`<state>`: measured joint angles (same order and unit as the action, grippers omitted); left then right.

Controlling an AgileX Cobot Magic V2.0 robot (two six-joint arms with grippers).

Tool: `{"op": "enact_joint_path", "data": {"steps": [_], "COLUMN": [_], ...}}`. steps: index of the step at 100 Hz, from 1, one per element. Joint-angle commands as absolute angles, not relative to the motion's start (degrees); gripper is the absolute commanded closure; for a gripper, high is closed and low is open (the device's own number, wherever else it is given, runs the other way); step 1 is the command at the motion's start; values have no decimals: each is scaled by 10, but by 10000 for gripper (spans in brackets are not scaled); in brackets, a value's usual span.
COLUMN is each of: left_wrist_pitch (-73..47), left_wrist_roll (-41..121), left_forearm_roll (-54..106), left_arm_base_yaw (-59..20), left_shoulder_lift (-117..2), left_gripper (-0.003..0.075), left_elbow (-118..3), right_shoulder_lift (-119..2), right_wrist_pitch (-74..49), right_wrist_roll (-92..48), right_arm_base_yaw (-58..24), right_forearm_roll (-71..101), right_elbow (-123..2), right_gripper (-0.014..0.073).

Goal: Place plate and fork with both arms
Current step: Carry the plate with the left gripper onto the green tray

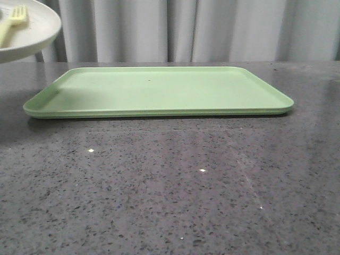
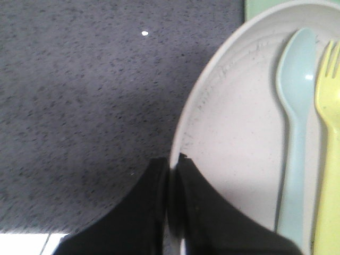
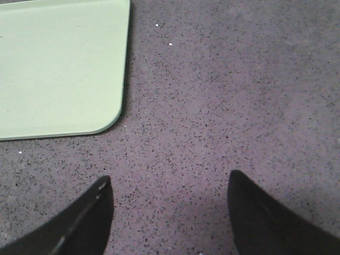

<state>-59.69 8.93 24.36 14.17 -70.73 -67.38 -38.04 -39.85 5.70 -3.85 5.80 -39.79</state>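
The cream-white plate (image 1: 40, 29) hangs in the air at the far left of the front view, above the table, with the yellow fork (image 1: 13, 24) lying in it. In the left wrist view my left gripper (image 2: 171, 162) is shut on the plate's rim (image 2: 183, 122), one finger outside and one inside. The yellow fork (image 2: 328, 154) and a pale blue spoon (image 2: 295, 133) lie side by side in the plate. My right gripper (image 3: 169, 183) is open and empty over the bare table, just off the green tray's corner. Neither gripper shows in the front view.
The flat light-green tray (image 1: 159, 90) lies on the dark speckled table (image 1: 175, 180), in the middle; its corner shows in the right wrist view (image 3: 64, 69). A grey curtain hangs behind the table.
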Motion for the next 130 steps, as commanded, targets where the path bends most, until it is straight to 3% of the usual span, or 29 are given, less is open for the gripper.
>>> {"op": "enact_joint_path", "data": {"steps": [1,31,57,130], "left_wrist_pitch": [-532,-384,-360,-353], "left_wrist_roll": [92,91,47,42], "left_forearm_roll": [297,367,372,396], "left_arm_base_yaw": [104,-24,-112,-145], "left_shoulder_lift": [-717,-808,-906,-1022], "left_gripper": [741,741,741,741], "left_elbow": [-697,-703,-772,-810], "right_shoulder_lift": [-384,-384,-384,-384], "right_wrist_pitch": [-370,-375,-375,-389], "right_wrist_roll": [56,56,56,56], "right_arm_base_yaw": [-36,-36,-36,-36], "right_forearm_roll": [57,57,57,57], "right_elbow": [-417,-417,-417,-417], "right_gripper": [118,118,118,118]}}
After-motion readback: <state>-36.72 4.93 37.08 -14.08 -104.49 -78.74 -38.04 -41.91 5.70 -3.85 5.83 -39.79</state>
